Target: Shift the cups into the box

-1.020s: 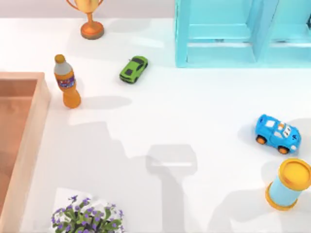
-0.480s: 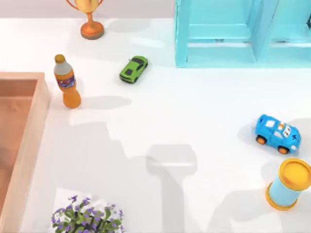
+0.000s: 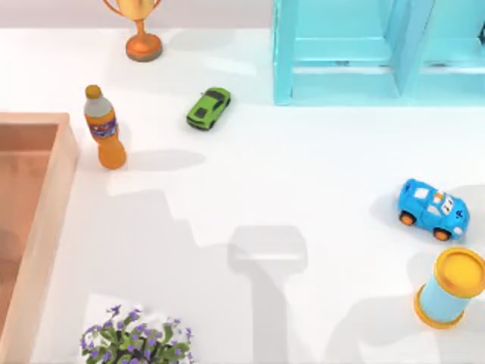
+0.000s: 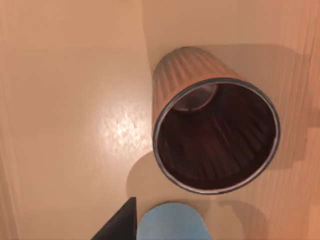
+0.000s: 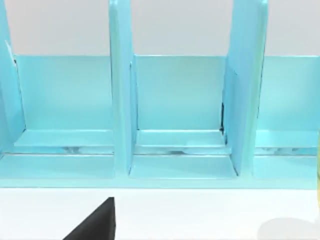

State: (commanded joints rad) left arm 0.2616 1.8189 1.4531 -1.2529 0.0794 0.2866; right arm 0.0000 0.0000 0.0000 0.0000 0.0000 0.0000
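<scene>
Box: the tan wooden box is sitting at the table's left edge.
Brown cup: the ribbed reddish-brown cup is standing upright on the box floor, mouth open toward the left wrist camera.
Blue cup: the light blue cup is showing just beside the brown one.
Left pincer: one dark finger is showing next to the blue cup; I cannot tell its opening.
Right arm: facing the turquoise shelf unit; pincer state cannot be told.
</scene>
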